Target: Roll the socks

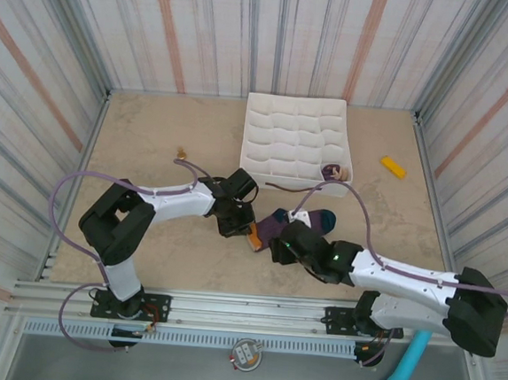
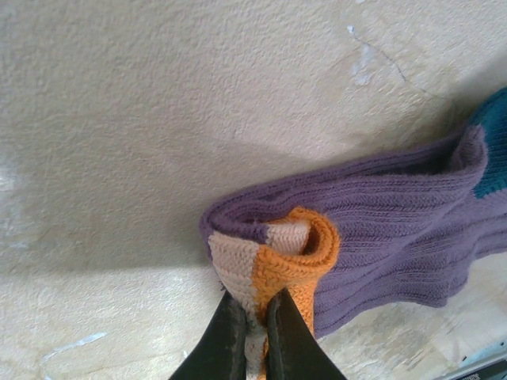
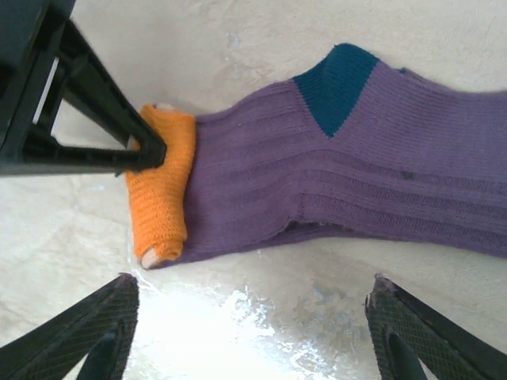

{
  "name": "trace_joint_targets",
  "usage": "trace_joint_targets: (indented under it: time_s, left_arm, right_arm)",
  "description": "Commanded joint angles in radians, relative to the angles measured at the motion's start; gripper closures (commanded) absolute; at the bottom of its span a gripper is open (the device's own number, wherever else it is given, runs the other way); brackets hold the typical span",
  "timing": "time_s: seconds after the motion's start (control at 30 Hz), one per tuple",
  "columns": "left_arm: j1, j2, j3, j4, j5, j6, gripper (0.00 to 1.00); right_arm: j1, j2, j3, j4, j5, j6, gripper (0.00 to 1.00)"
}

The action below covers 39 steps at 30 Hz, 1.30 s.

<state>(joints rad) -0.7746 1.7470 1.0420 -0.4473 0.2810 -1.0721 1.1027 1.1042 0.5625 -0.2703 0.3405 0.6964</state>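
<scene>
Right now the left end effector [image 1: 246, 228] is clamped shut on the orange cuff end [image 2: 297, 253] of the socks [image 1: 303, 222], its two dark fingers [image 2: 228, 332] pressed close together with only knit fabric between them. In the left wrist view the cuff is curled over into a small loop just above the fingertips, with a cream patch beside the orange, and the purple ribbed body runs off to the right of the end effector toward a teal heel at the frame edge.

The right end effector [image 3: 253, 285] is spread wide and holds nothing. Its fingers [image 3: 103, 328] stand well apart at either side of the wrist view, with bare tabletop [image 1: 170, 129] between them. The socks lie flat just ahead of those open fingers, purple body across the middle, teal heel [image 3: 337, 83] on the far side, orange cuff off to the left where the left end effector's tip pinches it. From above, the two end effectors sit close together, the left one at the cuff end and the right one at the near edge of the socks, with the toe end stretching away to the right.

Beyond both end effectors a white compartmented tray [image 1: 248, 136] rests on the tabletop, and a yellow block [image 1: 393, 167] lies further right
</scene>
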Motion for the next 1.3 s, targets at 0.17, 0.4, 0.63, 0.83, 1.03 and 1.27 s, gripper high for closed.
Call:
trace_joint_targets:
  time_s: [0.17,0.4,0.63,0.83,1.03,1.27]
  left_arm:
    - [0.001,-0.017,0.039,-0.069,0.015,-0.004,1.00]
    - [0.005,0.002,0.044,-0.066,0.029,-0.001,1.00]
    - [0.005,0.007,0.042,-0.062,0.039,0.001,1.00]
    - [0.005,0.011,0.031,-0.047,0.048,-0.005,1.00]
    - [0.005,0.020,0.023,-0.023,0.061,-0.011,1.00]
    - [0.011,-0.015,0.006,0.029,0.072,-0.019,0.89]
  right_arm:
    - [0.201,0.239,0.117,0.065,0.262,-0.167,0.33]
    - [0.195,0.404,0.153,0.191,0.188,-0.211,0.40]
    - [0.181,0.519,0.190,0.184,0.219,-0.178,0.51]
    - [0.171,0.526,0.194,0.181,0.214,-0.162,0.83]
    - [0.153,0.477,0.147,0.200,0.159,-0.136,1.00]
    - [0.070,0.375,0.001,0.310,-0.021,-0.068,1.00]
